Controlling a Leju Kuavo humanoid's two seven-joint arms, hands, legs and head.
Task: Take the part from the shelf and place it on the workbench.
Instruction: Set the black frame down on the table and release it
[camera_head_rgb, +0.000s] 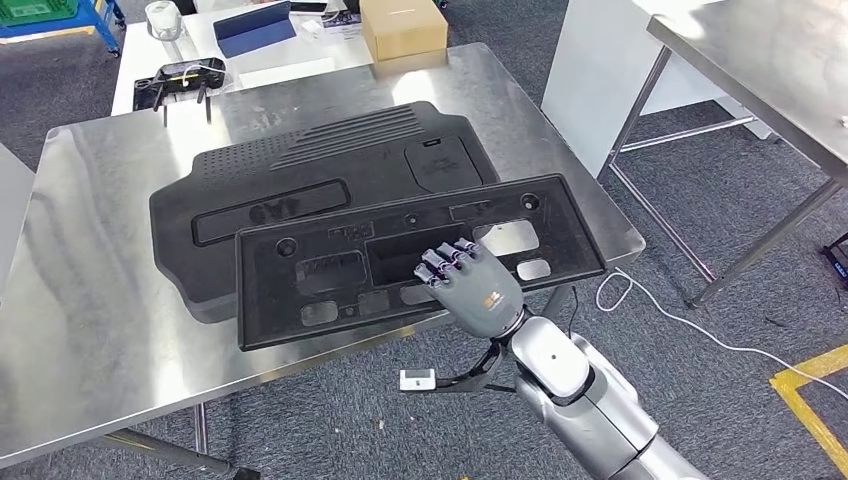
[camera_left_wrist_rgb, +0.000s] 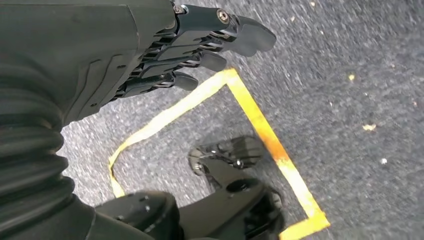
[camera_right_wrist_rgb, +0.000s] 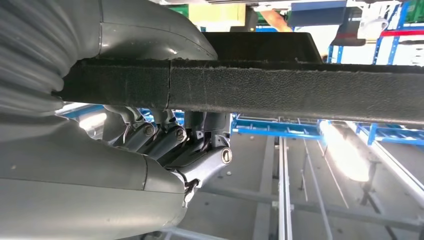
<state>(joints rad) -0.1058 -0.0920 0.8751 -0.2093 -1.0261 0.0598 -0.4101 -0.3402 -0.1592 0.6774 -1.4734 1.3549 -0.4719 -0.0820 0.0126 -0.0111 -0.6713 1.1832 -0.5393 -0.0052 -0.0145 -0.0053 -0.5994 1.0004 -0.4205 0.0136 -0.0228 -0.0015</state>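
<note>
The right robot hand (camera_head_rgb: 470, 285) pinches the near edge of the flat black part (camera_head_rgb: 330, 275): its fingers (camera_head_rgb: 445, 262) lie over the top face, and in the right wrist view the thumb (camera_right_wrist_rgb: 165, 30) and the fingers (camera_right_wrist_rgb: 165, 137) clamp the part's rough edge (camera_right_wrist_rgb: 280, 90) between them. The part is held above a larger black moulded panel (camera_head_rgb: 300, 170) on the steel table (camera_head_rgb: 80, 300), with its near long edge and right corner hanging out past the table's front edge. That overhang looks like the main risk. If the robot hand lets go now, the part may tip on the table edge or slide off the ribbed panel beneath it, since it hangs in the hand's grip, with nothing beneath holding it up. A pull while the robot hand withdraws could also drag the part toward the floor. The left robot hand (camera_left_wrist_rgb: 165, 55) hangs over the carpet beside yellow floor tape (camera_left_wrist_rgb: 260, 120), fingers loosely extended and holding nothing.
</note>
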